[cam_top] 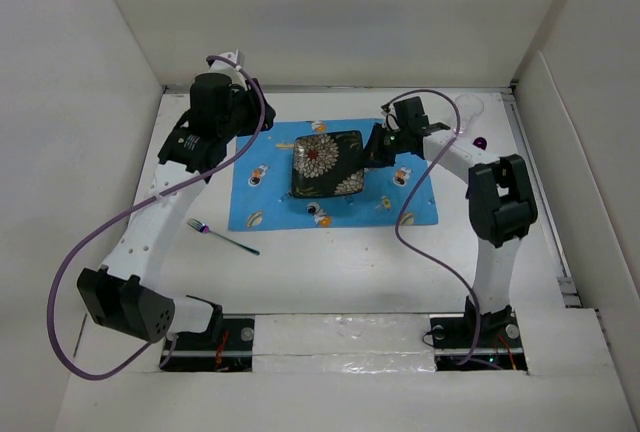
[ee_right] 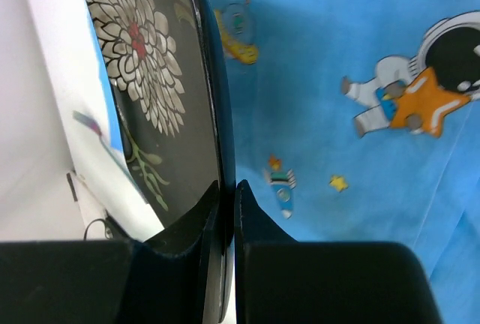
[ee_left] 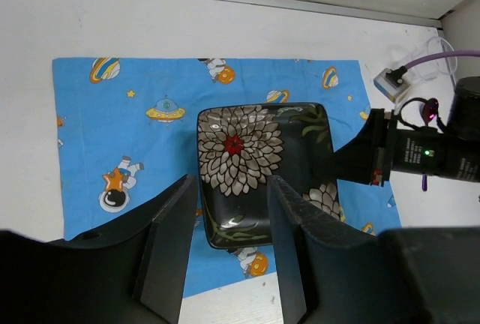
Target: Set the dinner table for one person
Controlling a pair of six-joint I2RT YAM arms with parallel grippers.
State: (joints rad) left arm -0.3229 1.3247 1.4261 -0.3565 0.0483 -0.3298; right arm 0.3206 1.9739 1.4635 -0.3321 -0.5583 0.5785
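A black square plate with a white flower pattern (cam_top: 327, 164) is held up above a blue cartoon-print cloth (cam_top: 262, 202) in the middle of the white dinner table (cam_top: 330, 267). My right gripper (cam_top: 374, 149) is shut on the plate's right rim; in the right wrist view its fingers (ee_right: 247, 211) pinch the thin rim of the plate (ee_right: 150, 99). My left gripper (cam_top: 240, 117) is open and empty, raised over the cloth's left side. In the left wrist view the plate (ee_left: 255, 151) shows between and beyond its spread fingers (ee_left: 171, 241).
A fork with a green handle (cam_top: 222, 237) lies on the table in front of the cloth's left corner. A clear glass (cam_top: 469, 108) and a small purple object (cam_top: 481, 142) stand at the back right. White upright panels enclose the table.
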